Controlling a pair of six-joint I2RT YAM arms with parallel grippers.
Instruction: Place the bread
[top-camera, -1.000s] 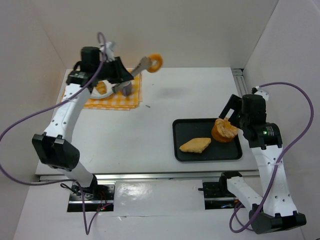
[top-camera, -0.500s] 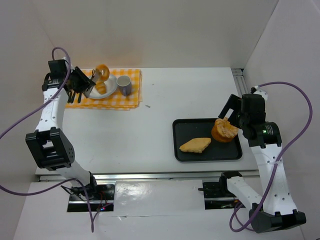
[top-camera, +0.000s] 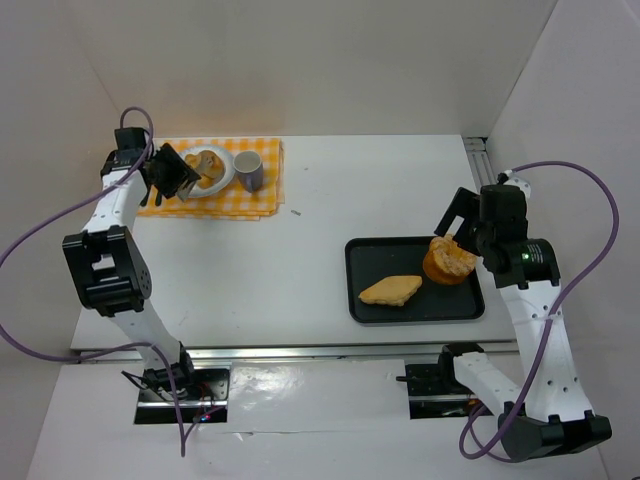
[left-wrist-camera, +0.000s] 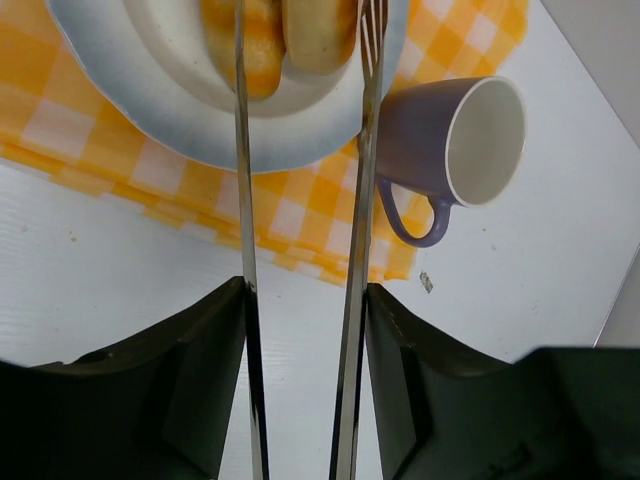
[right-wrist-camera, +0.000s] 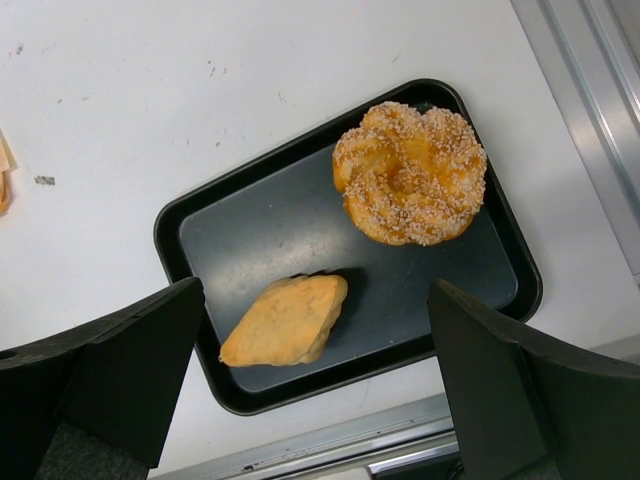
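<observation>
Clerk: Moved, item one: ring bread (left-wrist-camera: 320, 30). One second back it hangs in the tongs, high above the rear of the table (top-camera: 330, 190). Half a second back it is over the plate. Now it lies on the plate (left-wrist-camera: 140, 115), touching a second, more orange piece (left-wrist-camera: 262, 50).

Checker: Entry for the left gripper (left-wrist-camera: 305, 300)?

Clerk: Its fingers clasp the tongs (left-wrist-camera: 364, 160) from outside. The two blades stand apart, one either side of the paler piece, and pinch nothing. The blades pinch the ring in both earlier views and now stand spread. The arm has also swung round to the left end of the checked cloth (left-wrist-camera: 300, 225).

Checker: Meaning for the task?

Clerk: Judged as released. The bread rests on its own, so the placing looks done bar drawing the tongs clear. One risk is listed: a blade tip lies across the orange piece and could drag it on the way out.

Checker: Items unchanged?

Clerk: The purple cup (left-wrist-camera: 470, 140) stands upright on the cloth just beside the plate. The black tray (right-wrist-camera: 165, 240) carries a sesame ring (right-wrist-camera: 410, 172) and a flat pastry (right-wrist-camera: 285, 320), a little apart from each other. The right gripper (top-camera: 455, 222) hovers over the tray with its fingers wide apart and nothing between them. Only its wrist is slightly turned.

Checker: Anything uncertain?

Clerk: Which plate piece is the one just set down is read from its place between the blades, not seen outright.
</observation>
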